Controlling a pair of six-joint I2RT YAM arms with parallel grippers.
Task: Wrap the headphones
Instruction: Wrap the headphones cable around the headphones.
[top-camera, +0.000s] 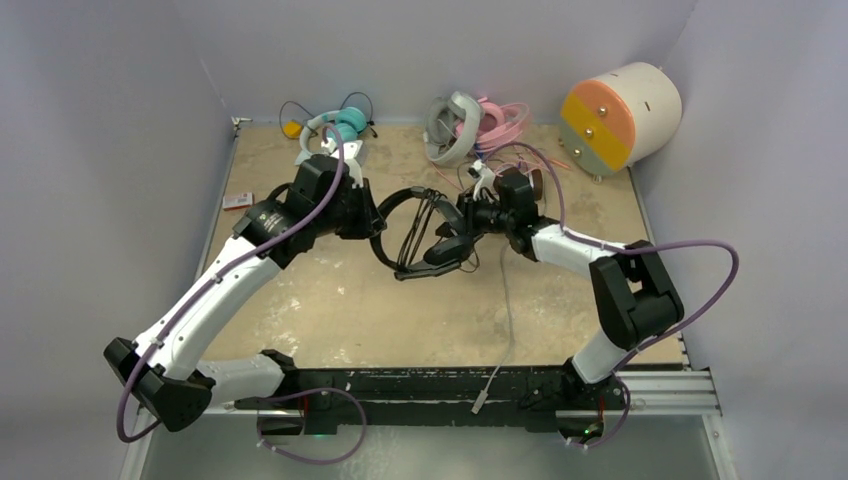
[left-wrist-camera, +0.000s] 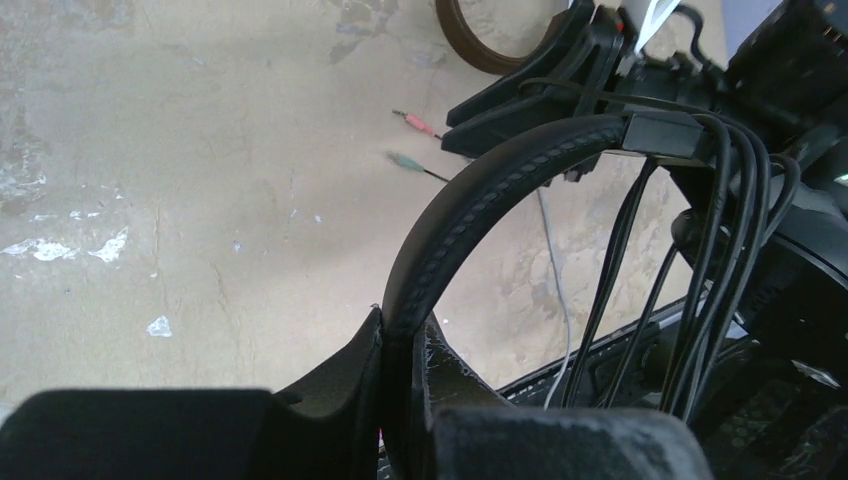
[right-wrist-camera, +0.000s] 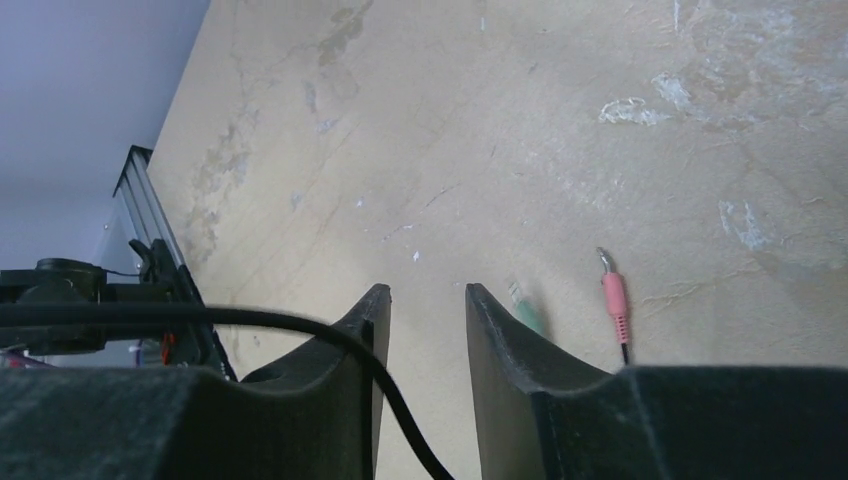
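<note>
The black headphones (top-camera: 385, 212) hang above the middle of the table between both arms. My left gripper (left-wrist-camera: 405, 325) is shut on their padded headband (left-wrist-camera: 470, 190). Several turns of thin black cable (left-wrist-camera: 700, 250) run across the band's arc near the earcup. My right gripper (right-wrist-camera: 428, 292) stands open on the headphones' right side (top-camera: 462, 215). A loose black cable (right-wrist-camera: 300, 325) drapes over its left finger and drops into the gap without being pinched. A pink plug (right-wrist-camera: 613, 297) and a green plug (right-wrist-camera: 525, 310) lie on the table just beyond the right finger.
Teal-and-white headphones (top-camera: 340, 128) lie at the back left, grey-white (top-camera: 452, 130) and pink (top-camera: 502, 120) pairs at the back middle. A cream cylinder (top-camera: 620, 118) stands at the back right. A grey cable (top-camera: 505, 330) trails to the front rail. Walls close three sides.
</note>
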